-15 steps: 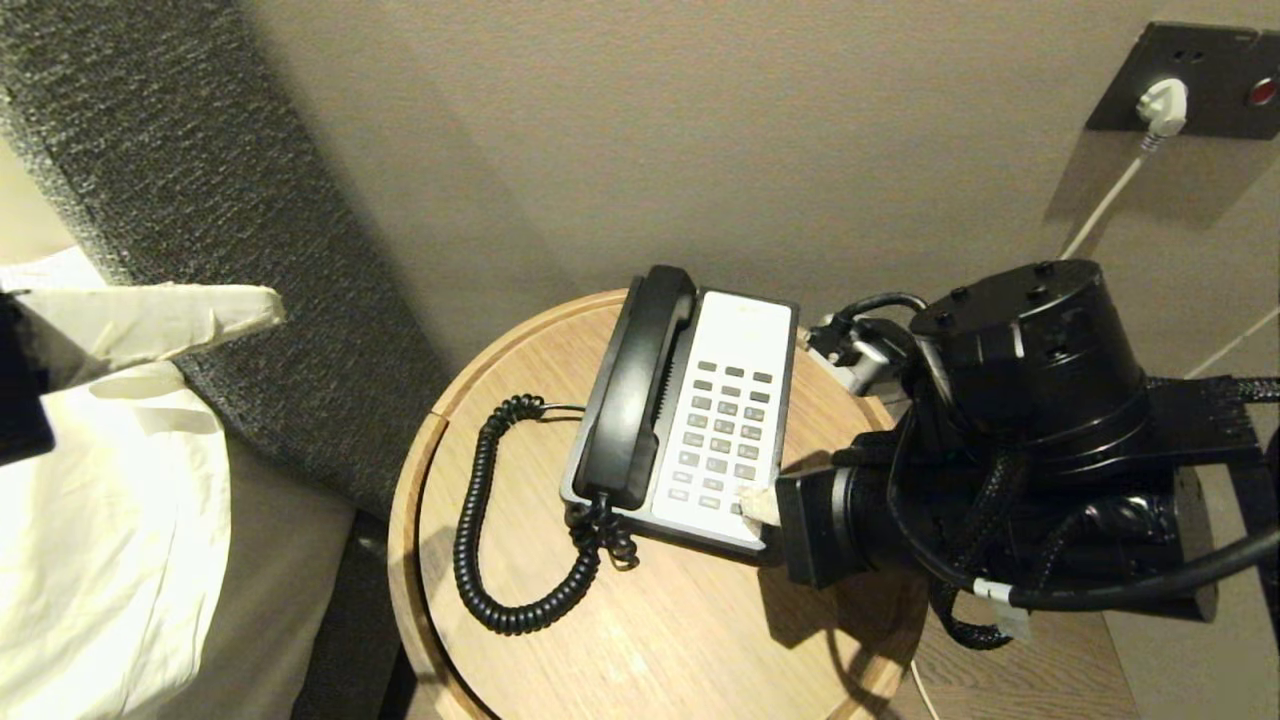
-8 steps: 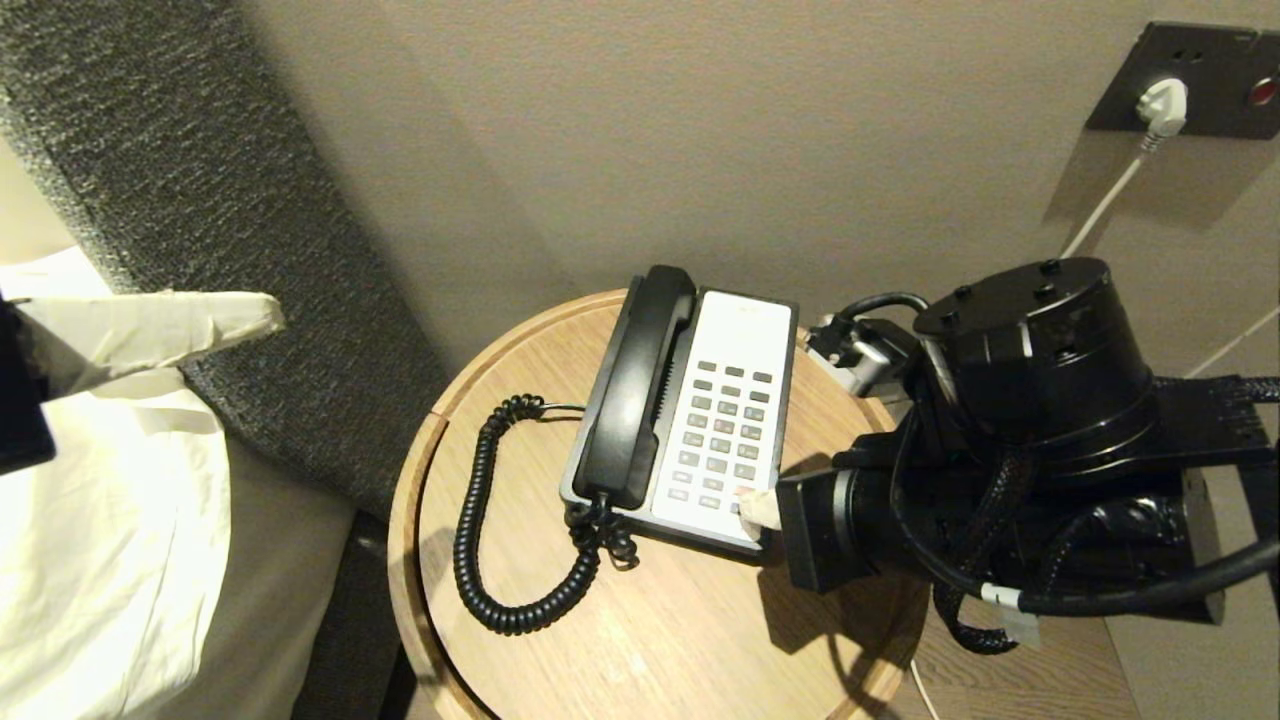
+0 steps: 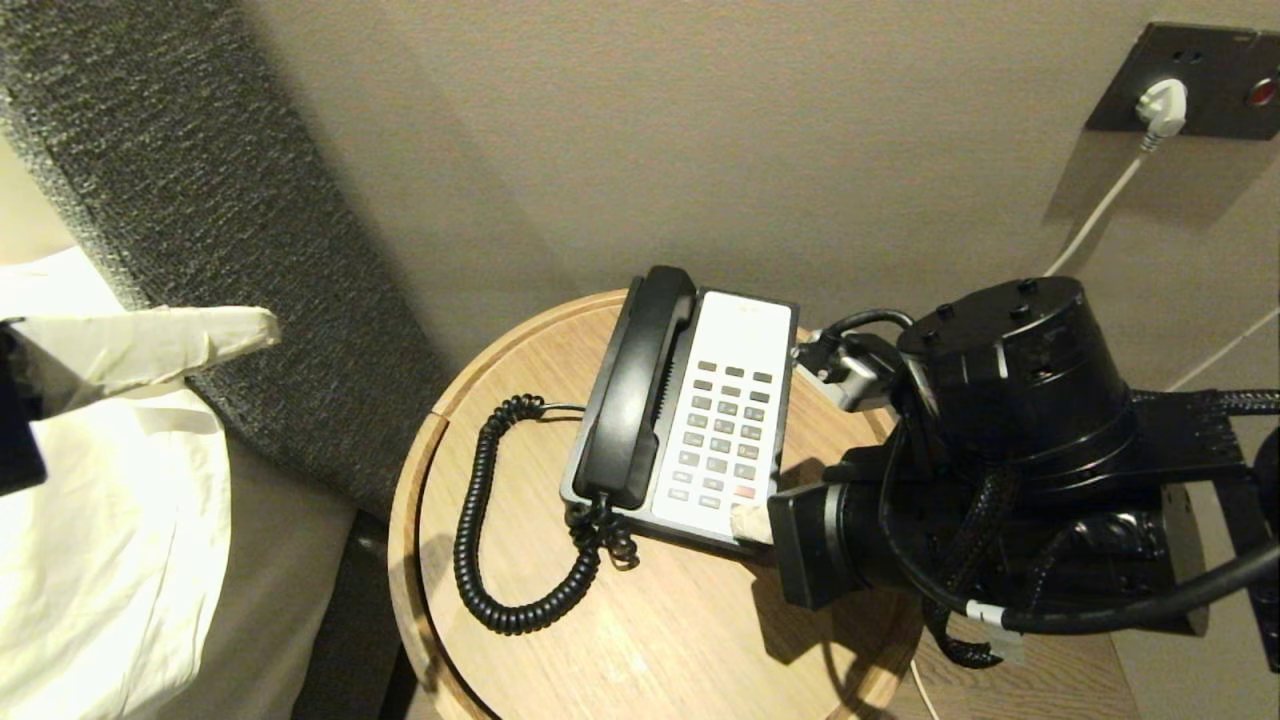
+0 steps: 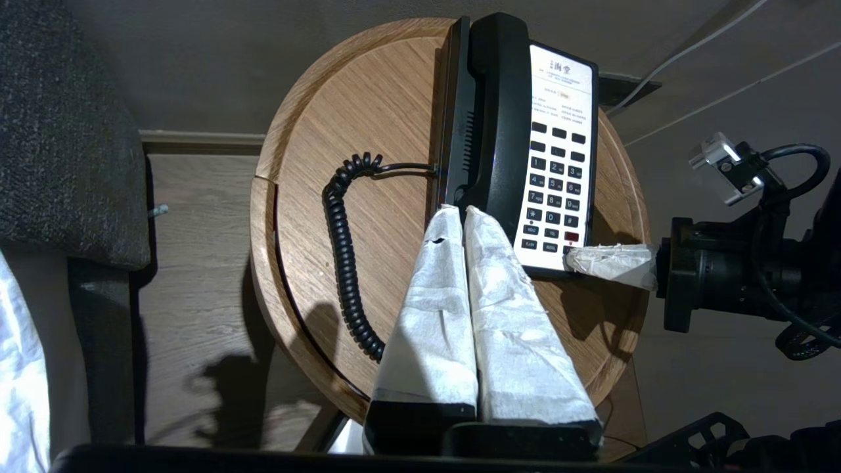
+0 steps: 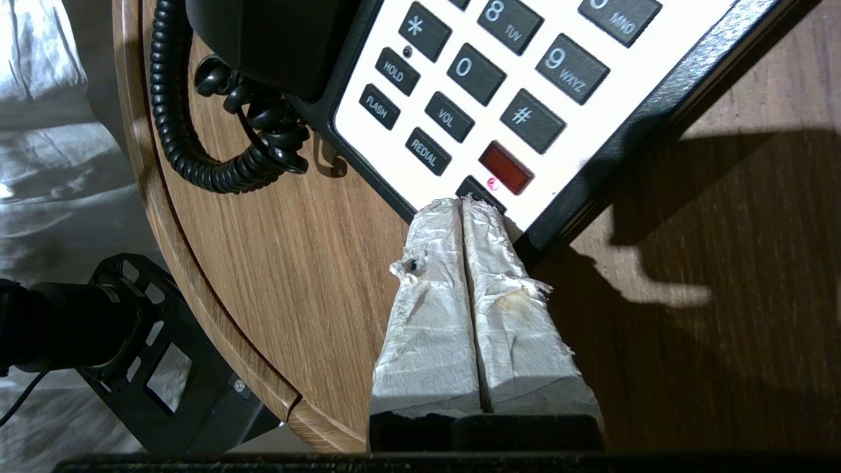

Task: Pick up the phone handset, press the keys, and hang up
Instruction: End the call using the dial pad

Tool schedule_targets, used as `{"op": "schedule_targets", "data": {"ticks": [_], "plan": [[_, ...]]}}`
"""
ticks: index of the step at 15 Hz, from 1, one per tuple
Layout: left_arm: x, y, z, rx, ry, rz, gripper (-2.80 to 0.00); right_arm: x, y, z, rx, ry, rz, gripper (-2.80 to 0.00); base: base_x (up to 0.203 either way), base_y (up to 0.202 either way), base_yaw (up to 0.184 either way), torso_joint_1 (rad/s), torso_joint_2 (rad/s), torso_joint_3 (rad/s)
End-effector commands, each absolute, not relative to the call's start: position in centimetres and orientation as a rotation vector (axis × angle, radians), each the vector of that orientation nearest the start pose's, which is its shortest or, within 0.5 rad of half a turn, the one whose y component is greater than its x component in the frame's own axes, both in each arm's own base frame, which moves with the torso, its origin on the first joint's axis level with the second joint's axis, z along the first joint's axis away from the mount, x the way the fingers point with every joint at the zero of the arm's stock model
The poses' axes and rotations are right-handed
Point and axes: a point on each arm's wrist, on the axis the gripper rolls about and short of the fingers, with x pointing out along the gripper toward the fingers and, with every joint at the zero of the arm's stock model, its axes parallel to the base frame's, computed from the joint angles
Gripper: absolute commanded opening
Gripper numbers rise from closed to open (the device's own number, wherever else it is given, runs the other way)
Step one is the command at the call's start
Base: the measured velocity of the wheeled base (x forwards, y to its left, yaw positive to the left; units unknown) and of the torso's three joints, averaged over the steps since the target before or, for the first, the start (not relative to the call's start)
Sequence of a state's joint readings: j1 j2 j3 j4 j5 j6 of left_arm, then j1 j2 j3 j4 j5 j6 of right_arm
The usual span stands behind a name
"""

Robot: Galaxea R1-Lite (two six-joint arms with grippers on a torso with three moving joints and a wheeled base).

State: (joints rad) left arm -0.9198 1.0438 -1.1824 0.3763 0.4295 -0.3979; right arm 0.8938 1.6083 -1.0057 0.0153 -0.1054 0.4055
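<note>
On the round wooden table (image 3: 640, 640) beside the bed, I am seeing the phone handset (image 3: 634, 392) lying seated in its cradle on the left half of the phone base (image 3: 775, 330), its black coiled cord (image 3: 478, 530) looping out over the tabletop toward me and back to the handset's near end; the keys (image 3: 722, 432) are sitting in the white faceplate just right of the handset, the single red one at the near right of the grid. I am holding the right gripper (image 3: 748, 521) at the near right corner of the base; its taped fingers (image 5: 463, 276) are pressed flat together with nothing between them, and the tip is resting over the base's black rim and the lowest key just beside the red key (image 5: 505, 167). I am keeping the left gripper (image 3: 262, 327) raised out to the left, over the white bedding (image 3: 110, 560) and well apart from the phone; its wrapped fingers (image 4: 433, 295) are likewise clenched on nothing. Against the wall behind, a white plug (image 3: 1162, 103) is sitting in a dark socket plate (image 3: 1215, 70).
</note>
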Motion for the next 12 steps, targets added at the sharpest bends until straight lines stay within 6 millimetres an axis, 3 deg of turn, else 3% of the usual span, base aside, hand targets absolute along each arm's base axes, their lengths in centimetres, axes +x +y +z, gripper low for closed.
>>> {"op": "schedule_targets", "data": {"ticks": [1,12], "plan": [[7.3,-8.0,33.3,-0.238,0.284,-0.437,-2.80,17.9,21.9,20.1,0.067,0.705,0.627,-2.80,0.000,0.000,0.000,0.000,0.00,0.000],[7.2,-7.7,32.8,-0.236,0.286,-0.430,-2.80,17.5,21.4,21.0,0.099,0.678,0.634,-2.80,0.000,0.000,0.000,0.000,0.00,0.000]]}}
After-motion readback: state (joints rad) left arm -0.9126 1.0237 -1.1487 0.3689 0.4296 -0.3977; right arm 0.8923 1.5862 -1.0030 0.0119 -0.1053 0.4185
